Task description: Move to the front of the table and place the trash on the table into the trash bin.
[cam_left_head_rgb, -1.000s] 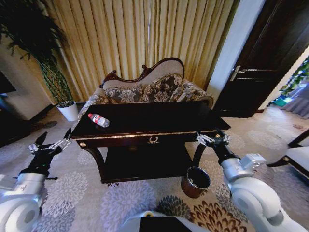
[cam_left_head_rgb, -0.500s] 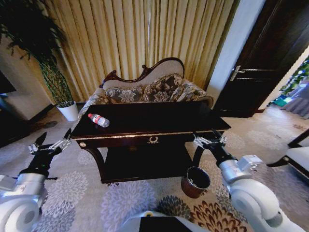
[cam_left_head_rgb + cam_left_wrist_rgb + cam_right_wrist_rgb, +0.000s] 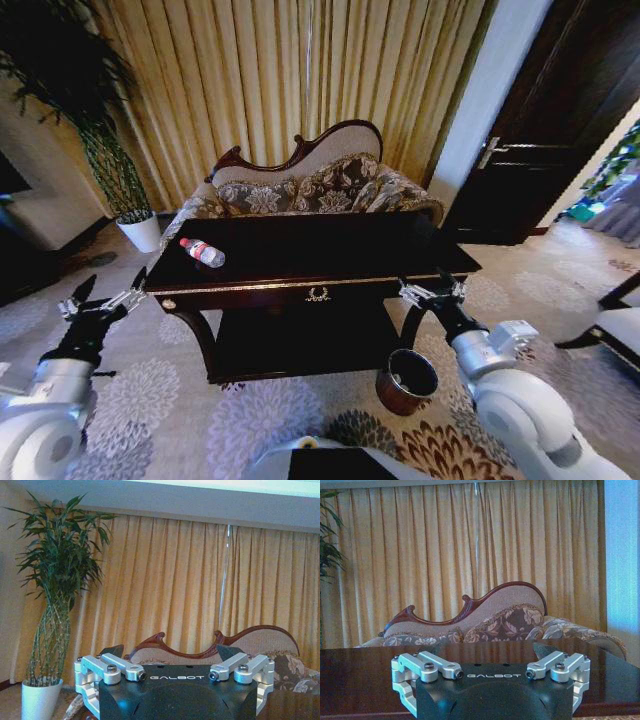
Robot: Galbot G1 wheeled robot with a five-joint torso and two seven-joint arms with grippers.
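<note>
The dark glossy table [image 3: 330,250] with gold trim stands ahead of me in the head view. A small clear bottle [image 3: 203,252] with a red cap and label lies on its side near the table's left end. The round reddish-brown trash bin [image 3: 406,380] sits on the carpet by the table's front right leg. My left gripper [image 3: 103,297] hangs open left of the table, well short of the bottle. At the table's right front corner my right gripper [image 3: 432,290] is open, above the bin. Both wrist views show open, empty grippers [image 3: 170,652] [image 3: 492,647].
A floral sofa [image 3: 310,190] stands behind the table, against gold curtains. A white plant pot [image 3: 143,232] sits at the back left, a dark door [image 3: 540,150] at the right. Patterned carpet lies open before the table. The table top [image 3: 360,680] fills the right wrist view's lower part.
The whole picture has shifted slightly, so the camera moved a little. My right gripper has edged a bit leftward away from the table's right front corner. The bottle and bin have stayed put.
</note>
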